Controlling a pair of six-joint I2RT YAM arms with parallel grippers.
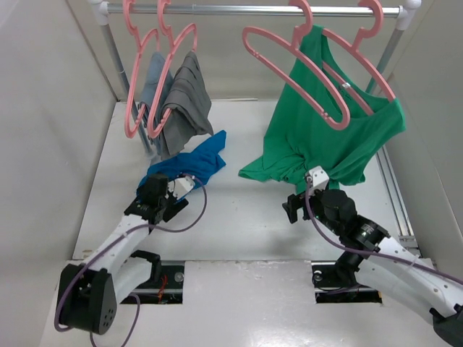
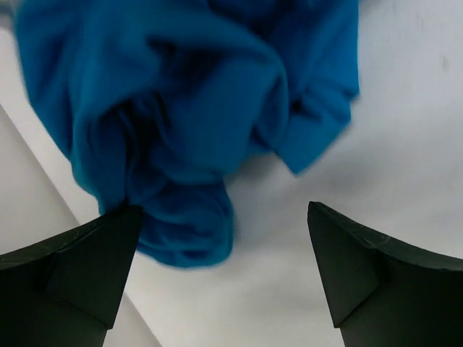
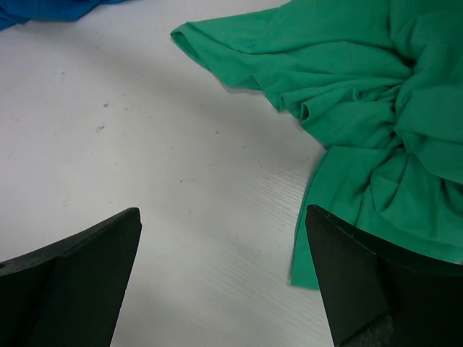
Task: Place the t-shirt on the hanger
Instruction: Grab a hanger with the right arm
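Two arms, both seen from above, with me watching remotely. The left gripper (image 1: 181,188) sits low at the near edge of the t-shirt (image 1: 189,165), which lies bunched on the white table (image 1: 239,224) just below the grey garments (image 1: 184,101) and left of centre. From the left wrist I see the jaws spread wide and nothing clamped; a lower fold of the blue cloth reaches in beside one finger (image 2: 87,267), though I cannot tell whether it touches.

The right gripper (image 1: 304,191) hovers at the near hem of the green top (image 1: 318,137), whose lower part is crumpled on the table. From the right wrist I see its jaws equally wide, bare table between them, and green fabric just beyond one fingertip (image 3: 347,260); a corner of the blue shirt shows at the far upper left.

Overhead, the rail (image 1: 253,10) carries four pink hangers. The hanger (image 1: 337,120) I read as bare hangs tilted in front of the green top, well apart from the t-shirt. No part of the t-shirt is on it.
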